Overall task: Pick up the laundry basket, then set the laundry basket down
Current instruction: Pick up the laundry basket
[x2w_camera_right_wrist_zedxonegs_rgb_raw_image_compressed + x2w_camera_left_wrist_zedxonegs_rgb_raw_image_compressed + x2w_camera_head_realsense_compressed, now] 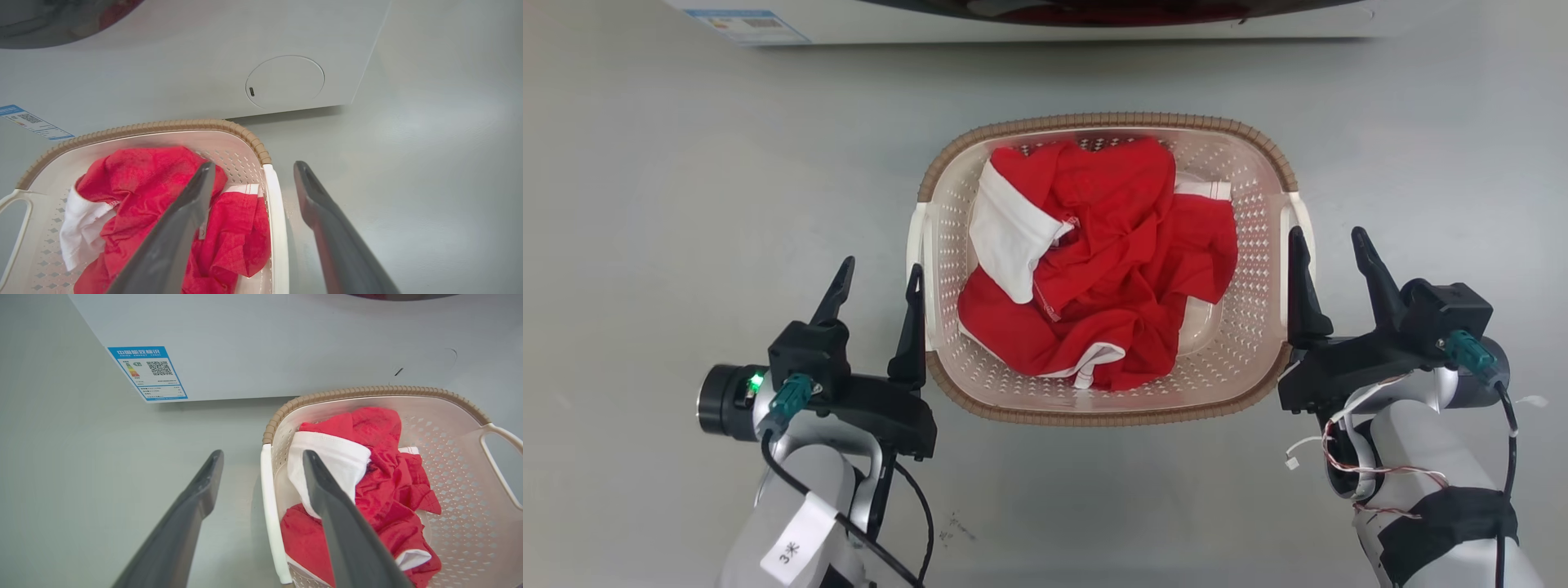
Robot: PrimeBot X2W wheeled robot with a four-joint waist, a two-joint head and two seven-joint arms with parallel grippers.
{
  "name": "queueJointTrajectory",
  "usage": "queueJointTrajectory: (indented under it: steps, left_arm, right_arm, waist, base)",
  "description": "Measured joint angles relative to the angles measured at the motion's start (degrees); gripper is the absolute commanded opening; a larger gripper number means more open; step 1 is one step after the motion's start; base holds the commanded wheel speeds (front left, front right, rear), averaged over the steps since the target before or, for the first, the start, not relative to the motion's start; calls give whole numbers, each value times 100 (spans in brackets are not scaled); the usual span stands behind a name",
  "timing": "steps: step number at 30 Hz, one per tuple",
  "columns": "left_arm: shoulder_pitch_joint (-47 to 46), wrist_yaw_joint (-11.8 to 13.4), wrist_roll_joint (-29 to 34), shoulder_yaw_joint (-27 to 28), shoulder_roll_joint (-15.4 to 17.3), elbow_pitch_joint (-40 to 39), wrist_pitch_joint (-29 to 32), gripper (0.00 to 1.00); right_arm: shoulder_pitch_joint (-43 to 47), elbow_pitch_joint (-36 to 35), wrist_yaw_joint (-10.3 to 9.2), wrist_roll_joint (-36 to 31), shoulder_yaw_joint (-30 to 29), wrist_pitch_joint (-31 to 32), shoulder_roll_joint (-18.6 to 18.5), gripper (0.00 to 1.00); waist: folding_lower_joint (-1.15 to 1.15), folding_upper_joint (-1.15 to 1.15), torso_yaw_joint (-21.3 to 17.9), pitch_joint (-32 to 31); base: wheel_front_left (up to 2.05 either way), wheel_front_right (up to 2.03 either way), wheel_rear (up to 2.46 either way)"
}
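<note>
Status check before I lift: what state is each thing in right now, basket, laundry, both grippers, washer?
laundry basket: upright on the floor, loaded, not yet clamped.
red and white clothing: crumpled inside the basket.
left gripper: open, no finger inside the basket yet.
right gripper: open, no finger inside the basket yet.
washing machine: behind the basket; door open or shut cannot be told.
</note>
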Motion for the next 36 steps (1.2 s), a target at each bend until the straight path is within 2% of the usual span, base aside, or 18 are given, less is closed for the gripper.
queueJointTrajectory:
  steps: [22,35,36]
  left_arm:
    - [-990,-178,10,-253,-55,1352,0,100]
    - [-1306,-328,-219,-408,-88,1980,0,100]
    - [-1325,-331,-271,-438,-88,2009,0,100]
  right_arm:
    - [-781,760,66,-49,4,0,3,100]
    - [-988,1205,118,-118,90,0,12,100]
    - [-1009,1226,118,-147,108,0,12,97]
  waist:
    - [0,-1,15,904]
    - [0,-1,47,1037]
    - [-1,-1,47,1042]
  base:
    - [0,0,0]
    - [0,0,0]
    - [0,0,0]
